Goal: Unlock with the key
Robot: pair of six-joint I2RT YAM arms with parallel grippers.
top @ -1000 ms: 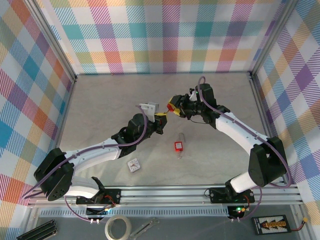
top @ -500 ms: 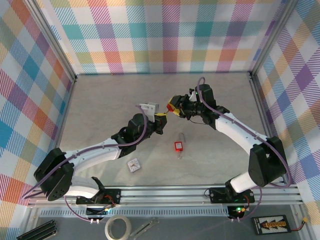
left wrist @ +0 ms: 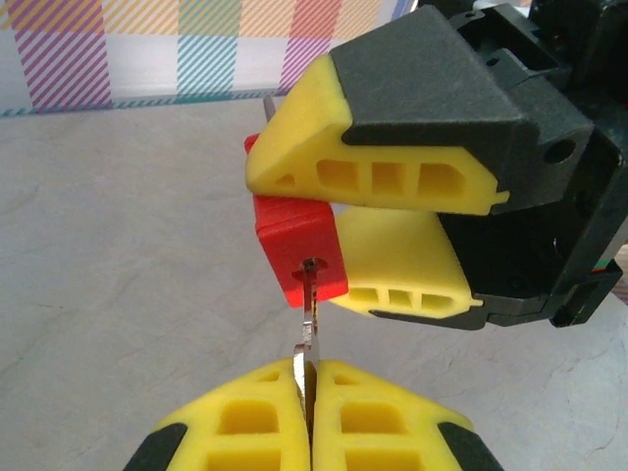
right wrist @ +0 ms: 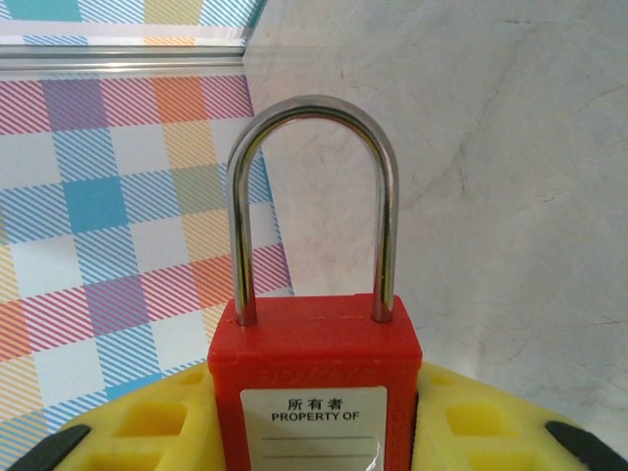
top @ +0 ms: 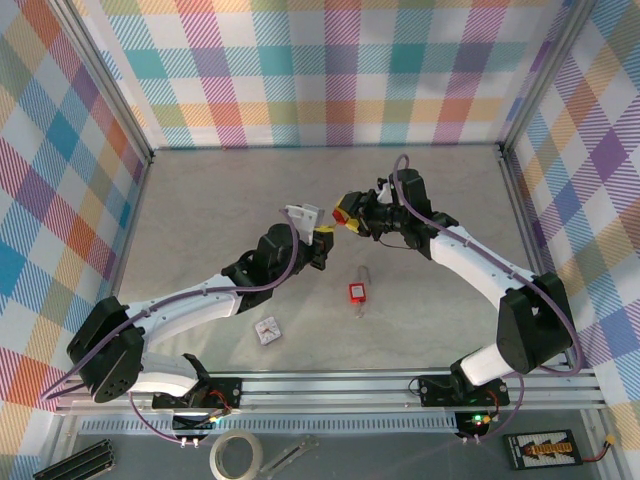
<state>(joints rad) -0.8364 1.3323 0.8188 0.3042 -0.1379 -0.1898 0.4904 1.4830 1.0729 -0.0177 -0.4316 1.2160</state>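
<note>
My right gripper (top: pixel 349 214) is shut on a red padlock (right wrist: pixel 314 368) held in the air above the table's middle. Its steel shackle (right wrist: pixel 314 196) stands closed, both legs in the body, and a white "PROPERTY OF" label faces the right wrist camera. My left gripper (left wrist: pixel 310 378) is shut on a small metal key (left wrist: pixel 308 329). The key's tip sits in the keyhole on the bottom face of the padlock (left wrist: pixel 292 245). In the top view my left gripper (top: pixel 322 238) lies just below and to the left of the right one, nearly touching it.
A second red padlock (top: pixel 355 292) lies flat on the grey table (top: pixel 200 220) just in front of the two grippers. A small white square tag (top: pixel 267 330) lies near the left arm. Checked walls close off the back and both sides.
My left gripper has turned a little in place. The right arm has held nearly still.
</note>
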